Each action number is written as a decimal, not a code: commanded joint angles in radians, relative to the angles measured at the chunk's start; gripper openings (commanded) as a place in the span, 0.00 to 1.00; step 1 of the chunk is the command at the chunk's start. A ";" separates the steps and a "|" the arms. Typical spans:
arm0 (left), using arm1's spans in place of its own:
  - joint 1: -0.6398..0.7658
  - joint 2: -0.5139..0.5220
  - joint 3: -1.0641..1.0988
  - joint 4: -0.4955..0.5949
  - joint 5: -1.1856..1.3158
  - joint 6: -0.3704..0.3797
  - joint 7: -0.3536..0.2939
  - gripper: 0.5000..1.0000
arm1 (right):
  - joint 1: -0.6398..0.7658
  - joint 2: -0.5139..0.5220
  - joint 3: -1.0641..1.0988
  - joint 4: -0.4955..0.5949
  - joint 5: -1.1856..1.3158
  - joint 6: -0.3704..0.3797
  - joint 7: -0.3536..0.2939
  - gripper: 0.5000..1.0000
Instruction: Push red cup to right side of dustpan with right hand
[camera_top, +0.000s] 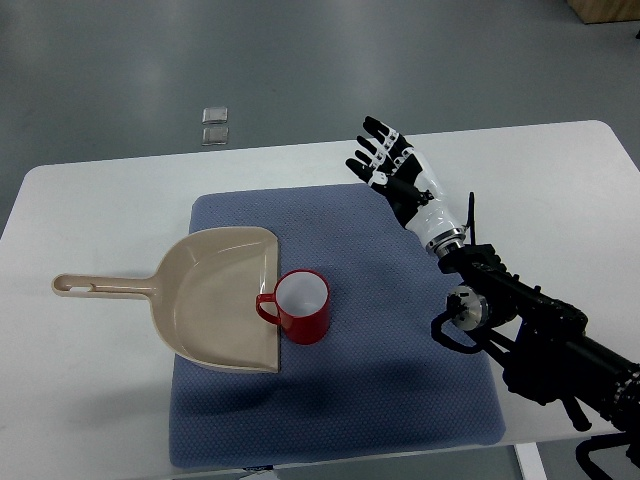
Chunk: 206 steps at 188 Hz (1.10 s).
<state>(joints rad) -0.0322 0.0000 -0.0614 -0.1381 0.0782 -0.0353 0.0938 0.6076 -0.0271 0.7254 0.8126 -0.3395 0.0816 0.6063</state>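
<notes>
From the top view, the right hand (392, 163) reaches in from the lower right on a black arm (540, 335) and hangs over the far right part of the blue mat (400, 390), close to the mat's far edge. Its fingers (374, 138) are spread and nearly straight, pointing away toward the far side of the table, and they hold nothing. The red cup (300, 306) stands upright on the mat, well apart from those fingers, nearer to the robot and to their left. Its white inside is open to the camera and looks empty. The cup's handle points left and reaches over the straight front lip of the dustpan, so cup and dustpan are touching or very nearly so; the exact contact is hard to tell. The beige dustpan (205, 300) lies flat, further left of the fingers than the cup, its open lip facing right toward the cup and its long handle stretching left off the mat onto the white table (90, 210). The dustpan's scoop shows only its bare inner surface. The cup thus sits just beside the dustpan's right side, at the lip. Beyond the table's far edge, two small pale squares (215, 124) lie on the grey floor, up and to the left of the fingers.
</notes>
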 joint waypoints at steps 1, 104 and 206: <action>0.000 0.000 0.000 0.000 0.000 0.000 0.000 1.00 | 0.014 -0.014 0.000 -0.013 0.085 0.000 -0.028 0.86; 0.000 0.000 0.000 0.000 0.000 0.000 0.000 1.00 | 0.017 -0.019 0.049 -0.075 0.376 0.015 -0.099 0.86; 0.000 0.000 0.000 0.000 0.000 0.000 0.000 1.00 | 0.040 -0.033 0.057 -0.076 0.359 0.023 -0.068 0.86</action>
<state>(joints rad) -0.0322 0.0000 -0.0614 -0.1381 0.0782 -0.0353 0.0934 0.6446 -0.0585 0.7805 0.7380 0.0205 0.1037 0.5358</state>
